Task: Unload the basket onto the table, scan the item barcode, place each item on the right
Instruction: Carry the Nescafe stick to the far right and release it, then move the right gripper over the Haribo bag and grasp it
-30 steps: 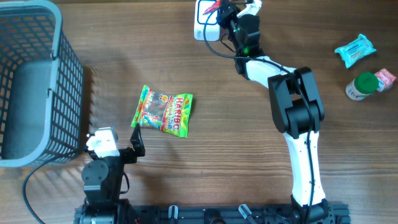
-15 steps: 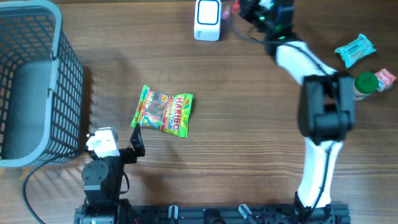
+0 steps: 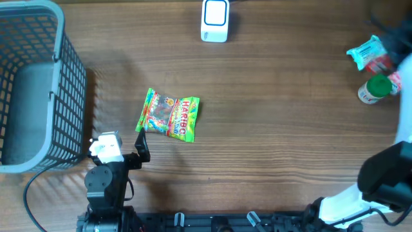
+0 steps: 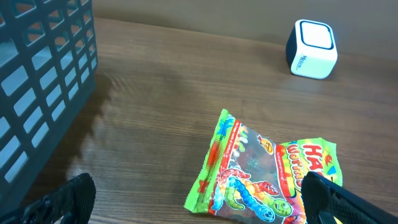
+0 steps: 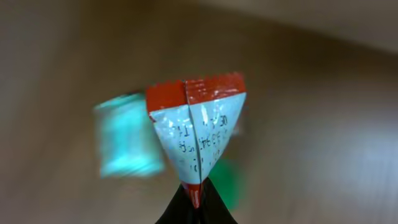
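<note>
Wood bench (image 3: 290, 129) from above: grey basket (image 3: 67, 77) at L edge. L claw (image 4: 196, 193) gapes wide and empty at the near edge, with the Haribo bag (image 3: 169, 116) flat on the bench just ahead of it. White scanner (image 3: 214, 20) sits at far edge, centre. At R edge, 1 green-capped bottle (image 3: 375, 89) stands near 1 teal pack (image 3: 367, 51). R claw (image 5: 196, 200), pinched tight on 1 corner of a red-and-white sachet (image 5: 198, 134), holds it above that blurred R-side cluster, well apart from scanner.
</note>
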`<state>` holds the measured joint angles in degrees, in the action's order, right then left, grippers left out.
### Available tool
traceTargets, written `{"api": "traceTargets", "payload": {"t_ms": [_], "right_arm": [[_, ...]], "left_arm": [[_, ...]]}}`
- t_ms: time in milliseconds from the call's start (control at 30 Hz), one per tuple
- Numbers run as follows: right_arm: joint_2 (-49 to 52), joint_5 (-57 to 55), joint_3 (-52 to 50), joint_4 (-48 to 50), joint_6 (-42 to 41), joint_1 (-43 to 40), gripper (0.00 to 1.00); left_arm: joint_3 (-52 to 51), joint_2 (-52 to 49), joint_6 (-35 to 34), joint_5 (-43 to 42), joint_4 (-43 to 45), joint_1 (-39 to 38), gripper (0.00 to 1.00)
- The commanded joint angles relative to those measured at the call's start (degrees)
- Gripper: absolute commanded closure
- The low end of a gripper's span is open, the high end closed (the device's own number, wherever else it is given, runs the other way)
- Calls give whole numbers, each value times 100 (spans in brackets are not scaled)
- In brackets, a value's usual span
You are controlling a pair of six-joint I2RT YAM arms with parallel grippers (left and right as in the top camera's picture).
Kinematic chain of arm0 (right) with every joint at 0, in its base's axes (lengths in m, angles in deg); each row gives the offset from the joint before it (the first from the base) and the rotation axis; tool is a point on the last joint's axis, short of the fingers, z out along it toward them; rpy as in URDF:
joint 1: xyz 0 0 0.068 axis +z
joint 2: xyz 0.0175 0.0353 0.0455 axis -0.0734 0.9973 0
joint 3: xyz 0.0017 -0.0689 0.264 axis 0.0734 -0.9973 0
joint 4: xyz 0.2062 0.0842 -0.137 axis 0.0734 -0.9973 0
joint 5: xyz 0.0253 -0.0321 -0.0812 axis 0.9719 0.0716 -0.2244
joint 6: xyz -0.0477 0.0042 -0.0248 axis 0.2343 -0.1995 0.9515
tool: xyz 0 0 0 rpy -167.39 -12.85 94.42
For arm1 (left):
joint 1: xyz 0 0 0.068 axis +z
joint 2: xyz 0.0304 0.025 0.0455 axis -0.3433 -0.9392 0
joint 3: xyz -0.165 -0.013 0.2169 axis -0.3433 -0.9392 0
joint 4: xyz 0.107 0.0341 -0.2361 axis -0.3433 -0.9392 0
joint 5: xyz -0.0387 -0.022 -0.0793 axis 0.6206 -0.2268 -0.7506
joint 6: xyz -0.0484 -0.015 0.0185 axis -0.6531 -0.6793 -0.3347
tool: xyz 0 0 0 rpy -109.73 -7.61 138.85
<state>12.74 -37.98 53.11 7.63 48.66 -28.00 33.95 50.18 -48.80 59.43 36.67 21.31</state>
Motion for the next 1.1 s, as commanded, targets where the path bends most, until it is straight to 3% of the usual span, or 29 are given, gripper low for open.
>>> {"api": "traceTargets", "payload": {"t_ms": [0, 233, 267, 300, 333, 367, 433, 567, 667, 700, 867, 900, 967, 1067], "right_arm": [[90, -798, -490, 2, -684, -824, 96], [739, 136, -2229, 1923, 114, -1622, 96], [752, 317, -2221, 2004, 181, -1620, 91], [697, 560, -2142, 2072, 271, -1620, 73], [634, 785, -2031, 2090, 354, -1620, 44], [525, 1176, -1843, 2083, 472, -1620, 0], [199, 2389, -1443, 1987, 859, -1604, 0], [-758, 4465, -1091, 1246, 726, -1235, 0], [-1196, 4905, -1091, 728, 520, -420, 0], [-1270, 4924, -1091, 638, 726, 203, 0], [-752, 4841, -1095, 835, 4854, 3143, 0], [-533, 4599, -1095, 887, 5268, 3580, 0], [-63, 4520, -1095, 1115, 5246, 4291, 0], [575, 5536, -1095, 1403, 6144, 4846, 0]], "left_arm": [[-28, 11, 85, -68, 22, -22, 0], [-28, 11, 85, -68, 22, -22, 0], [-28, 11, 87, -68, 22, -22, 0], [-28, 11, 85, -68, 22, -22, 0], [-28, 11, 87, -68, 22, -22, 0], [-28, 11, 87, -68, 22, -22, 0], [-28, 11, 87, -68, 22, -22, 0], [-28, 11, 85, -68, 22, -22, 0], [-28, 11, 85, -68, 22, -22, 0], [-28, 11, 85, -68, 22, -22, 0], [-28, 11, 85, -68, 22, -22, 0], [-28, 11, 87, -68, 22, -22, 0], [-28, 11, 85, -68, 22, -22, 0], [-28, 11, 85, -68, 22, -22, 0]]}}
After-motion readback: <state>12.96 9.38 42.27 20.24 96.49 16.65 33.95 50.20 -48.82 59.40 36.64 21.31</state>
